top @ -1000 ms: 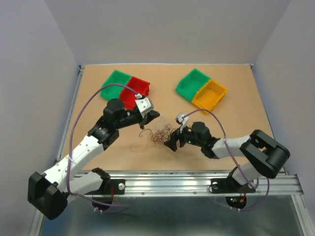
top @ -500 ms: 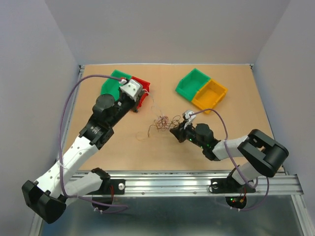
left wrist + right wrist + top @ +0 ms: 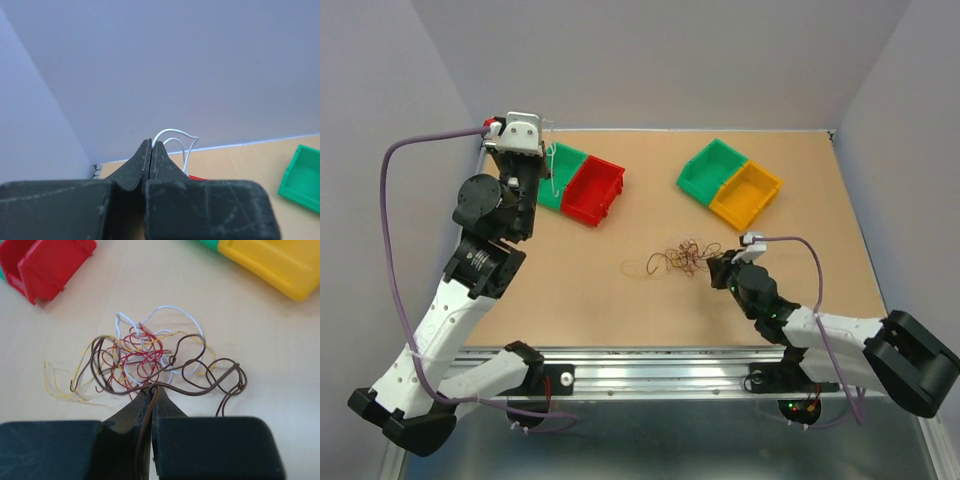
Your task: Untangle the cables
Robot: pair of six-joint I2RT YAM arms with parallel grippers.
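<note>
Since a second ago: left hand (image 3: pixel 151 145) has swung up from the clump to the back-left corner by the green bin (image 3: pixel 560 166), pinched shut on a white strand (image 3: pixel 174 134). Right hand (image 3: pixel 151 390) has clamped shut on a brown strand (image 3: pixel 200 386) at the near edge of the cables (image 3: pixel 680 259), mid-table (image 3: pixel 570 295). Best to draw the brown strand out slow and low, and stop if the knot drags.

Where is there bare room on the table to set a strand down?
Free: between the red bin and the right-hand green bin; also the near edge left of the cables. Crowded: around the cables and right gripper.
</note>
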